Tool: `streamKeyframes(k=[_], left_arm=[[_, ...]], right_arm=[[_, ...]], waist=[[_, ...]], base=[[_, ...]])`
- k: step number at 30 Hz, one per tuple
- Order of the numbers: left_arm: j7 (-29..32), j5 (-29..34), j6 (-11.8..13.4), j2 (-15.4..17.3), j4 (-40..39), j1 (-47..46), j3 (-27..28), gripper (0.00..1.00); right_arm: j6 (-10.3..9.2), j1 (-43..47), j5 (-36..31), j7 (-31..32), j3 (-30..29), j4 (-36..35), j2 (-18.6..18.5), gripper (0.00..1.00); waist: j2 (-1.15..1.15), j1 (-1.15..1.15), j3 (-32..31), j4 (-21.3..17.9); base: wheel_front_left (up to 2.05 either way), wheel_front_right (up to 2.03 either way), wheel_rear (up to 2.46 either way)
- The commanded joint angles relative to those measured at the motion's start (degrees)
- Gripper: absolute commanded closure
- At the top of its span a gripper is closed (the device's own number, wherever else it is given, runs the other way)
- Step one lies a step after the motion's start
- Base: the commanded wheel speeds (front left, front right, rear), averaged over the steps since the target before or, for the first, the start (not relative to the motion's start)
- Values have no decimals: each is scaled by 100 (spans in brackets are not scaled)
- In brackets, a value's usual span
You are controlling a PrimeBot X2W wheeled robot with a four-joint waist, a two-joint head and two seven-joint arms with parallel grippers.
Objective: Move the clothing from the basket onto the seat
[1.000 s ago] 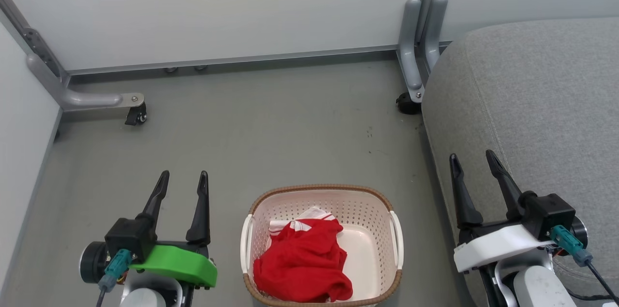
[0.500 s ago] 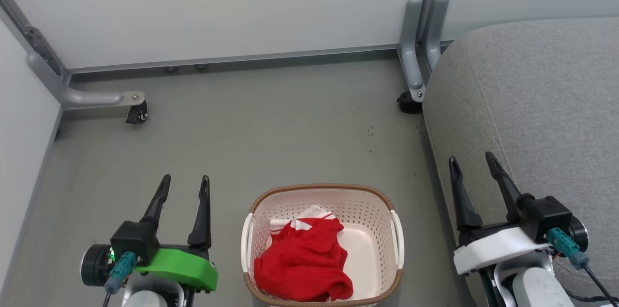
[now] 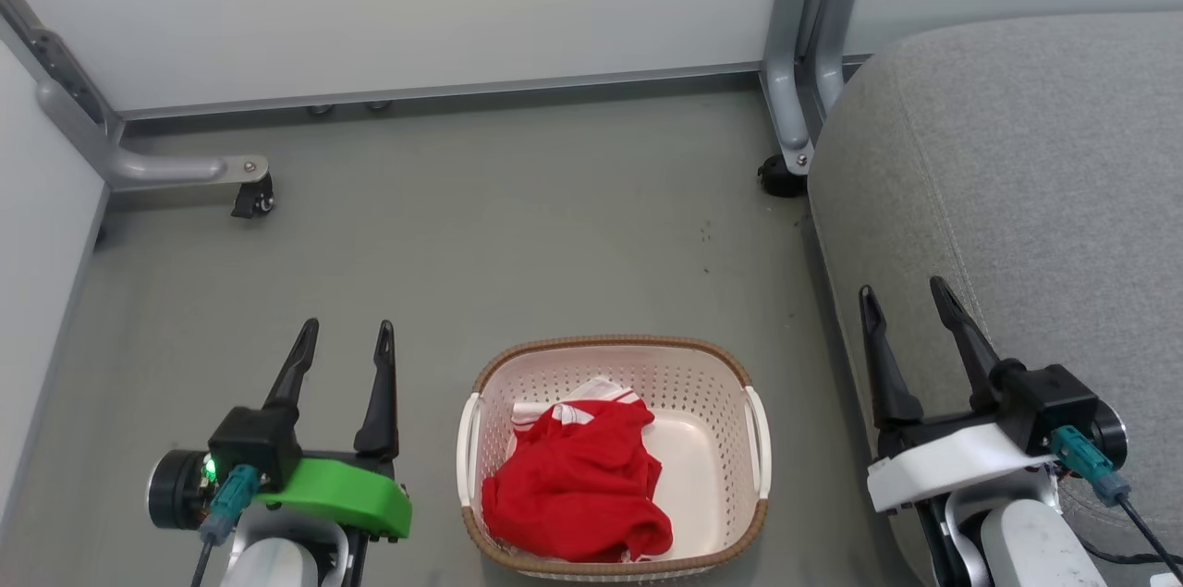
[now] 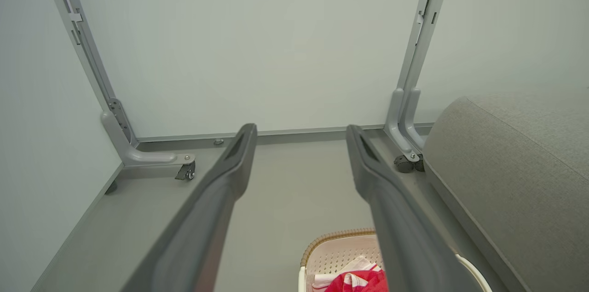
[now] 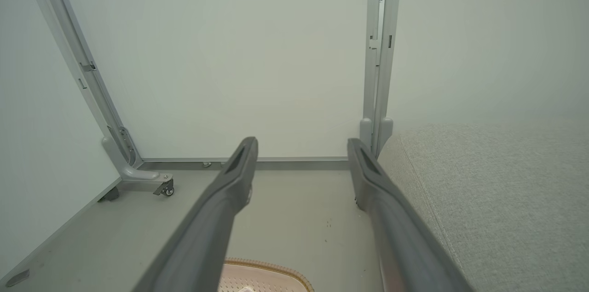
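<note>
Inside the cream-white perforated plastic basket (image 3: 610,346), one bright red fabric garment (image 3: 573,490) with white bands is listed, crumpled against the basket's left wall and not yet lifted. Right of the basket, the large light grey upholstered seat (image 3: 1017,180) is noted as destination. Either side of the basket, the left gripper (image 3: 347,328) and right gripper (image 3: 902,288) are held spread wide and empty, presumably poised for reaching in.

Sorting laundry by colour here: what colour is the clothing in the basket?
The clothing is bright red with white bands, clearest in the head view.
</note>
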Motion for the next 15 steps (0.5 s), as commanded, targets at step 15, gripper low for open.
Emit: streamKeyframes(k=[15], left_arm=[[-12, 272, -20, 5, 1202, -1653, -1103, 0]], right_arm=[[0, -981, -80, -3, 221, -626, -23, 0]], waist=[[0, 0, 1908, -407]], base=[[0, 0, 0]])
